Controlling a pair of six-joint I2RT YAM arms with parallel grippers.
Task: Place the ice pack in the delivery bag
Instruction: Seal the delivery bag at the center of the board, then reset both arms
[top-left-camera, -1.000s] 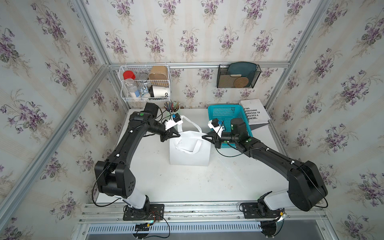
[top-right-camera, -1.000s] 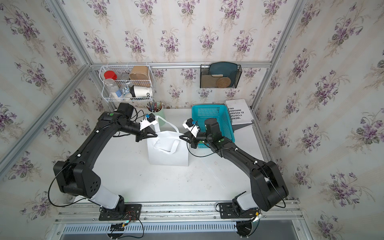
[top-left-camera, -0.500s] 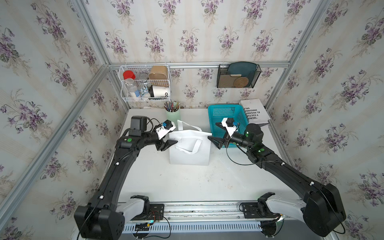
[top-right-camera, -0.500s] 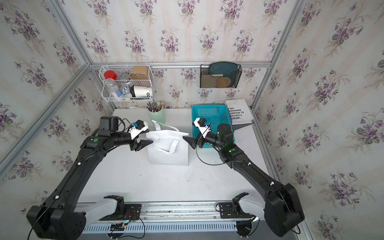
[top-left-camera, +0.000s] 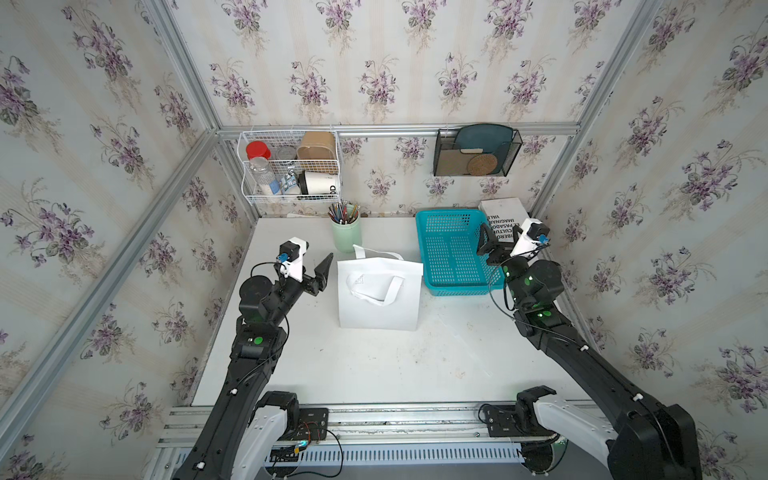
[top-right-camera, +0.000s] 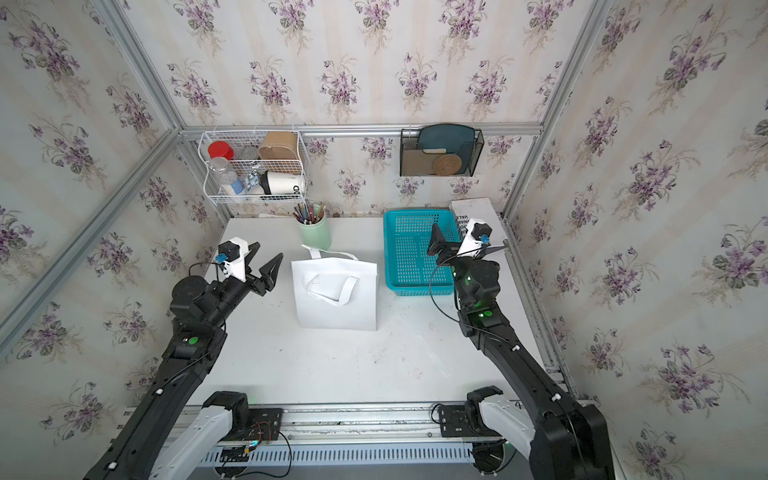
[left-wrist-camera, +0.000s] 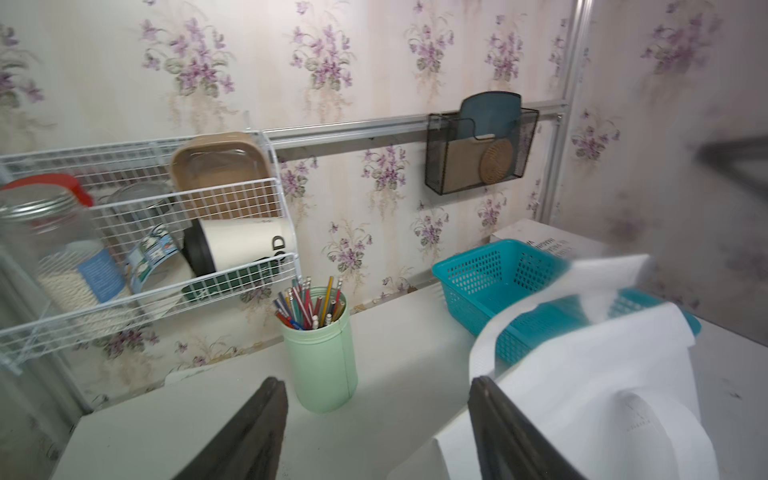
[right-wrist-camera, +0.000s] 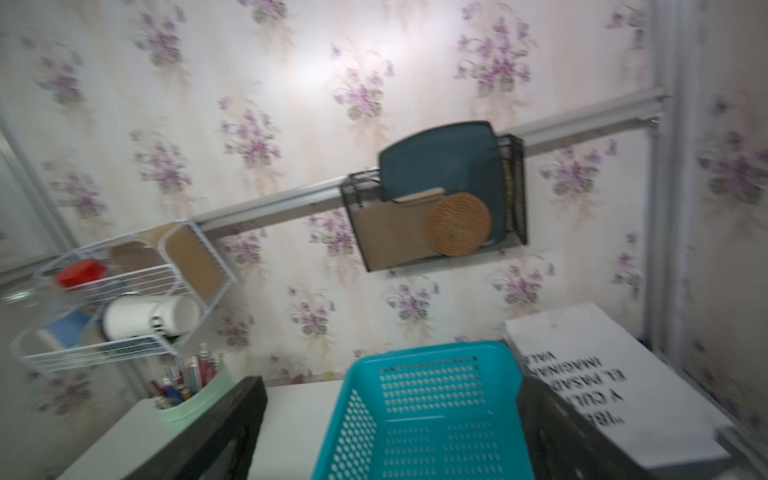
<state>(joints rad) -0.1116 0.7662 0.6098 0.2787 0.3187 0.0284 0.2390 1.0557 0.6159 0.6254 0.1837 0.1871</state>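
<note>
You see left end effector (top-right-camera: 266, 254) and right end effector (top-right-camera: 469, 239) withdrawn, wide and empty; the delivery bag (top-right-camera: 336, 299) stands unaided, placement likely complete.

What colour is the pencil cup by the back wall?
The pencil cup is pale mint green, clearest in the left wrist view.

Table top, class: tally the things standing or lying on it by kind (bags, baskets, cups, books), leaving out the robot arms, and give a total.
bag: 1
basket: 1
pencil cup: 1
book: 1
Total: 4
</note>
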